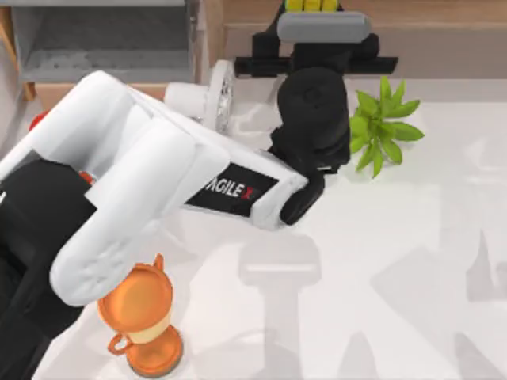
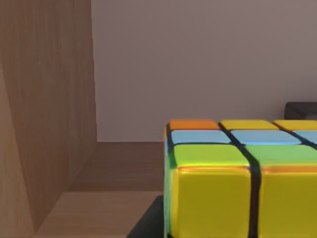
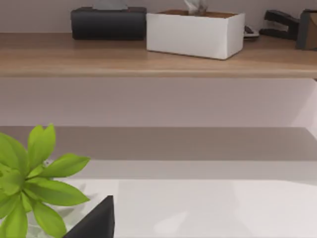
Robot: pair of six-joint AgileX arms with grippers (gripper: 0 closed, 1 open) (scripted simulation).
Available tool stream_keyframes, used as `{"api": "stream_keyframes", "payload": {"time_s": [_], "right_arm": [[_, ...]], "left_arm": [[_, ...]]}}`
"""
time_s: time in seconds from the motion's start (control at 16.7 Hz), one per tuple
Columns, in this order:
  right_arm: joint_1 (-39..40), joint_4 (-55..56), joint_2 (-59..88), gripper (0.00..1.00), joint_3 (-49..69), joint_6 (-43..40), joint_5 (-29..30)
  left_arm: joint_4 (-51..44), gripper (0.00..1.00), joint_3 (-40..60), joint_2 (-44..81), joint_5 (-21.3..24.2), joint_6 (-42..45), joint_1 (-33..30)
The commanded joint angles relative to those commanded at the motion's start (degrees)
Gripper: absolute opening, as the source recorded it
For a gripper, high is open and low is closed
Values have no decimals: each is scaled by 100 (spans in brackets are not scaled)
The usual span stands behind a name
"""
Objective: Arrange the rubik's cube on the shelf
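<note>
- Left arm reaches from the 8 o'clock corner of the table toward 12 o'clock; its white forearm carries a black plate reading "AGILE X" (image 1: 231, 190) — the last letter in red.
- Left gripper (image 1: 313, 16) sits at the back edge, over the shelf (image 1: 444, 16); a grey bar crosses it in the top view.
- Rubik's cube (image 1: 312, 5) peeks out as yellow tiles just beyond that grey bar, at 12 o'clock.
- Left wrist view: the cube (image 2: 242, 178) is close up — yellow face toward the camera, with green, blue, orange and yellow tiles on its upper face. Wooden board (image 2: 99, 208) beneath, wooden wall beside it.
- Left fingers: cannot tell whether they clamp the cube or stand apart from it.
- Potted plant (image 1: 383, 127) stands at 1 o'clock, just beside the black wrist.
- Orange trophy (image 1: 142, 321) at 7 o'clock, partly under the left arm.
- Right wrist view: plant leaves (image 3: 34, 183), shelf board (image 3: 158, 57) bearing a white tissue box (image 3: 195, 32) and a dark box (image 3: 109, 23).
</note>
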Motion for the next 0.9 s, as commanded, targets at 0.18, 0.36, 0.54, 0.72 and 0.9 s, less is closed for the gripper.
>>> {"api": "stream_keyframes", "payload": {"time_s": [0.18,0.36,0.54,0.72,0.9], "right_arm": [[0,0,0,100,0,0,0],[0,0,0,100,0,0,0],[0,0,0,100,0,0,0],[0,0,0,100,0,0,0],[0,0,0,100,0,0,0]], "left_arm": [[-391,0,644,296,154,-54,144],[-713,0,1173,516,287,-144,255],[-1123,0,1868,812,457,-229,378],[-1454,0,2342,1024,598,-276,574],[-1490,0,2383,1048,606,-280,606]]}}
